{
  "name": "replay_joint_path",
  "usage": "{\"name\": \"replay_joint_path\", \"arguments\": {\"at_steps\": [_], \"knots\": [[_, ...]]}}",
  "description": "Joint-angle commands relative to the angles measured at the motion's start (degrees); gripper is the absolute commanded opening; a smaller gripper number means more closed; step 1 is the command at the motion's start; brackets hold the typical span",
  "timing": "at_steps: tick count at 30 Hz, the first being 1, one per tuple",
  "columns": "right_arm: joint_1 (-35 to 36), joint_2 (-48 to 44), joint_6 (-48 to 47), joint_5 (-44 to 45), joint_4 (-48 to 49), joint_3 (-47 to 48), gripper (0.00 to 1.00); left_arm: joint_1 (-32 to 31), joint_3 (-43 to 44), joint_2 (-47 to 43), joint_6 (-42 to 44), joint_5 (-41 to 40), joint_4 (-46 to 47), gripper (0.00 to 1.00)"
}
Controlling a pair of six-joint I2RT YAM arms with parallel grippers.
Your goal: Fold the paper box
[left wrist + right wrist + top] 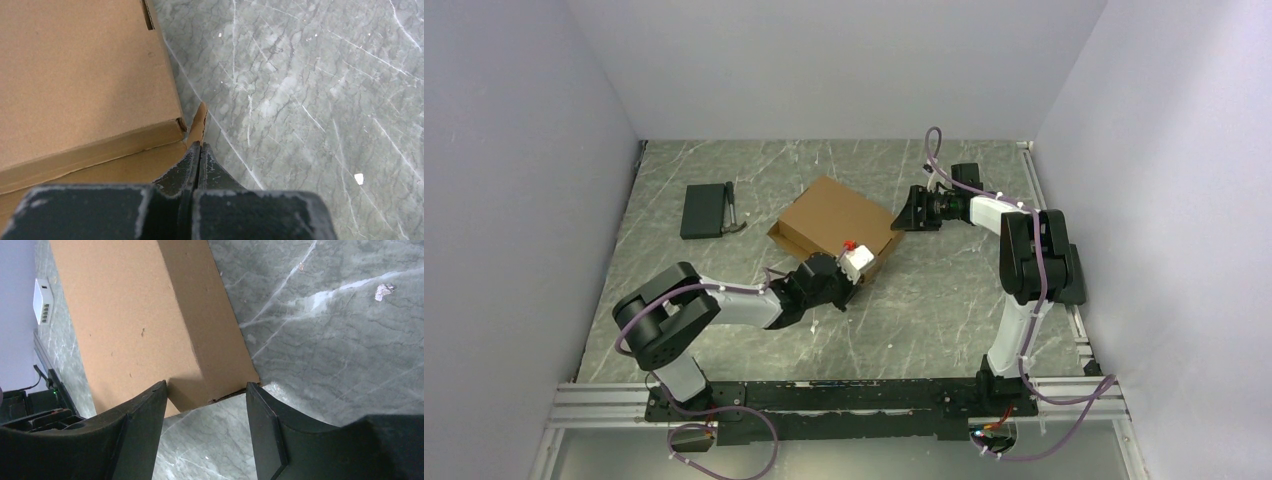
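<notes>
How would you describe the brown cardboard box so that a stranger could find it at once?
Look at the grey marble-patterned table: near its middle lies a flat box of plain brown cardboard. It is the only brown thing there, much larger than the dark rectangular slab to its left.

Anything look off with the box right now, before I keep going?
One thing: a small cardboard tab sticks out at the paper box corner, just past the shut left gripper, instead of lying tucked in. I cannot tell if it is pinched. Nothing else stands out.
</notes>
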Motion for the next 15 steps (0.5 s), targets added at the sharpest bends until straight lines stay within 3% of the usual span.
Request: {"name": "replay_joint_path", "arguments": {"at_steps": [1,15], "knots": [[-0.2,1.6,-1.1,5.2,-0.7,1.0,0.61,0.1,-2.3,-2.2,-3.9,-1.3,0.1,0.00],[-0.2,1.8,-1.4,5.5,-1.3,1.1,0.61,2.7,-5.2,-3.4,-9.7,-0.9,2.2,0.00]]}}
